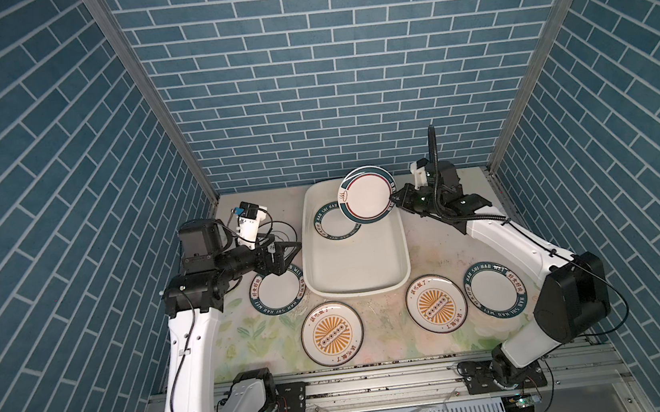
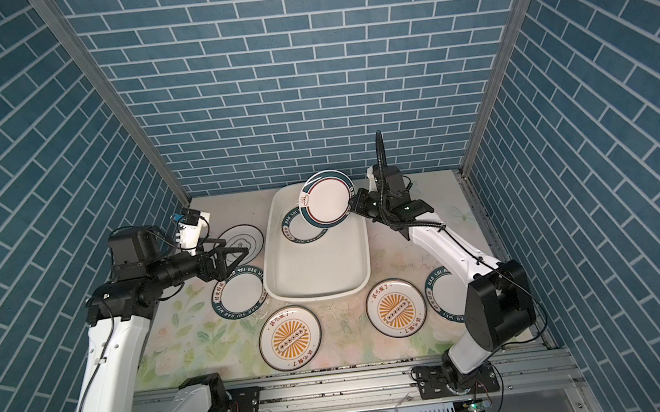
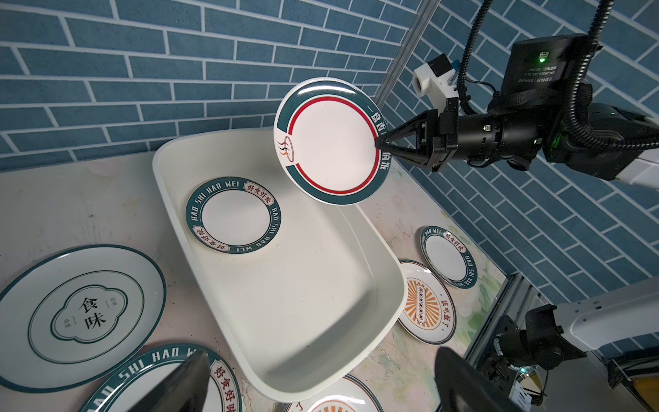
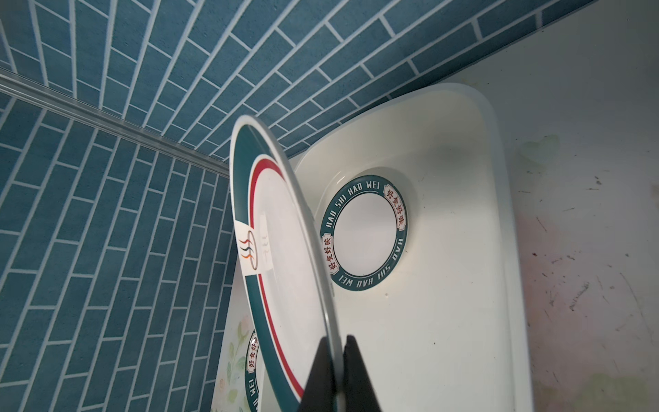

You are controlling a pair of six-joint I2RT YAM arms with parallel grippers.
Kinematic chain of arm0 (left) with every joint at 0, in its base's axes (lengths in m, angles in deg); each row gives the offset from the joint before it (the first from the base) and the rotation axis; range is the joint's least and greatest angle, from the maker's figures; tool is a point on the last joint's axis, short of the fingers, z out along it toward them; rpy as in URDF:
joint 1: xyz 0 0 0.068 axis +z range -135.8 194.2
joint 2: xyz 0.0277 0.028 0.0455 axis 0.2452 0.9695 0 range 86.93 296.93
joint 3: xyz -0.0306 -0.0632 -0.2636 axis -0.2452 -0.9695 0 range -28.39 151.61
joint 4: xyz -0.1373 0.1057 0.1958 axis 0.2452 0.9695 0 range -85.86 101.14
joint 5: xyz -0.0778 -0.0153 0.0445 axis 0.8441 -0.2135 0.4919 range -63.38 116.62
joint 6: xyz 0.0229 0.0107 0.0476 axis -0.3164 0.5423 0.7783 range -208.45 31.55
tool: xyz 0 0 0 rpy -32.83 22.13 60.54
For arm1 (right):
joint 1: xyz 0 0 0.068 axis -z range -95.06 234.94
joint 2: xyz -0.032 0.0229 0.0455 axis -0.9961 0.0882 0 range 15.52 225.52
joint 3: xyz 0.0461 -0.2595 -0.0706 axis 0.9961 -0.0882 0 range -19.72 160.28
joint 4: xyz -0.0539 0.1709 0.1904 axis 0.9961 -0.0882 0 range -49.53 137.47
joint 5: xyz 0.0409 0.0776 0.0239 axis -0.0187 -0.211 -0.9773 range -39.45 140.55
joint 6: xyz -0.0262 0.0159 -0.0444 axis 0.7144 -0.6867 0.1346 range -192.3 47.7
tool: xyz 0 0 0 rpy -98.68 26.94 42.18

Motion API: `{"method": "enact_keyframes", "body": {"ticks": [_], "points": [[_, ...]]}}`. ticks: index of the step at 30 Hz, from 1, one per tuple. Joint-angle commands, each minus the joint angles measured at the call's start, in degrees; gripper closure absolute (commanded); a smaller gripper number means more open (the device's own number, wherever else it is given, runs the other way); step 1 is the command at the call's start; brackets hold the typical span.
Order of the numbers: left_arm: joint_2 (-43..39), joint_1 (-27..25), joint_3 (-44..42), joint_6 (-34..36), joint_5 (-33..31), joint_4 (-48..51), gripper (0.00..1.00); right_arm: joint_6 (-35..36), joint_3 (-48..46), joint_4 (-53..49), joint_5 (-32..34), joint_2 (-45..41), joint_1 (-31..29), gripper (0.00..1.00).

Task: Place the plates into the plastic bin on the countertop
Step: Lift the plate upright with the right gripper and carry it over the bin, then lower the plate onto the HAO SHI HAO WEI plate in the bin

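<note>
My right gripper (image 1: 393, 200) (image 4: 335, 342) is shut on the rim of a green-rimmed, red-ringed plate (image 1: 367, 194) (image 3: 330, 142). It holds that plate tilted above the far end of the plastic bin (image 1: 356, 271) (image 3: 285, 303). One green-lettered plate (image 1: 336, 225) (image 4: 363, 230) lies flat inside the bin. My left gripper (image 1: 287, 253) (image 3: 321, 360) hangs open and empty left of the bin, above another green-lettered plate (image 1: 279, 292) and beside the black-ringed plate (image 2: 246, 239). Two orange sunburst plates (image 1: 332, 334) (image 1: 436, 308) and a further green-lettered plate (image 1: 496, 290) rest on the countertop (image 1: 383, 335).
Blue brick walls (image 1: 306, 71) close in the back and both sides. A metal rail (image 1: 380, 381) carrying both arm bases runs along the front edge of the countertop. The bin's near half holds nothing.
</note>
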Motion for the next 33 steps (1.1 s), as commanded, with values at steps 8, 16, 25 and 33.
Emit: {"method": "enact_keyframes", "body": {"ticks": [8,16,25,33], "points": [[-1.03,0.47,0.35,-0.16,2.34,0.16,0.00,-1.83,4.28,8.16,0.91,6.03,-3.50,0.99],[-0.98,0.47,0.37,-0.87,2.13,-0.46,0.00,-2.49,8.00,9.03,1.90,11.73,-5.54,0.99],[-0.93,0.56,-0.24,-1.58,3.64,-1.11,0.00,-2.66,8.93,9.31,3.02,15.19,-6.22,0.99],[-0.74,0.73,0.29,-2.02,3.32,-1.05,0.00,-1.68,13.21,6.66,3.14,19.61,-6.13,0.99]]}}
